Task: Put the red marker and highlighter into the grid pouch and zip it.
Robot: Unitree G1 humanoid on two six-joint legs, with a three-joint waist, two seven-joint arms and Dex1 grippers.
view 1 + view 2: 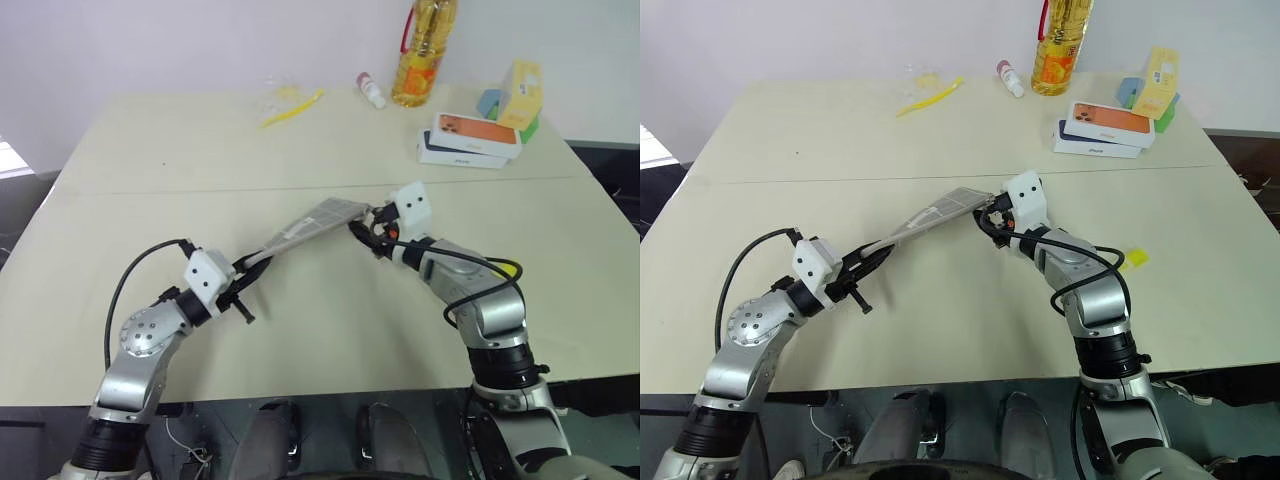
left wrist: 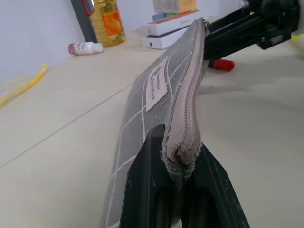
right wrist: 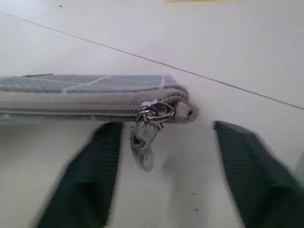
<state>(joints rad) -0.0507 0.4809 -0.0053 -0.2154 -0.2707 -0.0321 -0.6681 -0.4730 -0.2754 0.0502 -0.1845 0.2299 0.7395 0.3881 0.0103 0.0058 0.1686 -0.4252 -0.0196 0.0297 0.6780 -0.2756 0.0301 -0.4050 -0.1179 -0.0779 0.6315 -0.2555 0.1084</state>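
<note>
Grey fabric with white grid lines makes up the grid pouch (image 1: 310, 228), which is held off the table (image 1: 330, 330) between the two arms, its zipper edge turned upward and closed along its whole length. One end of it is pinched tight between the fingers of the left gripper (image 2: 183, 185). A small white label (image 2: 156, 88) is seen on the side of the pouch. At the far end, the metal zipper pull (image 3: 145, 137) hangs down at the very corner, and the fingers of the right gripper (image 3: 166, 175) are spread apart on either side of it without touching it. A red cap end (image 2: 222, 64) is seen lying on the table beyond the pouch, below the right gripper; whether it belongs to the red marker cannot be told. Farther back on the table are found a small white bottle (image 1: 371, 90), a large bottle of yellow oil (image 1: 424, 50), a thin yellow stick (image 1: 290, 107) and stacked flat boxes (image 1: 468, 140).
</note>
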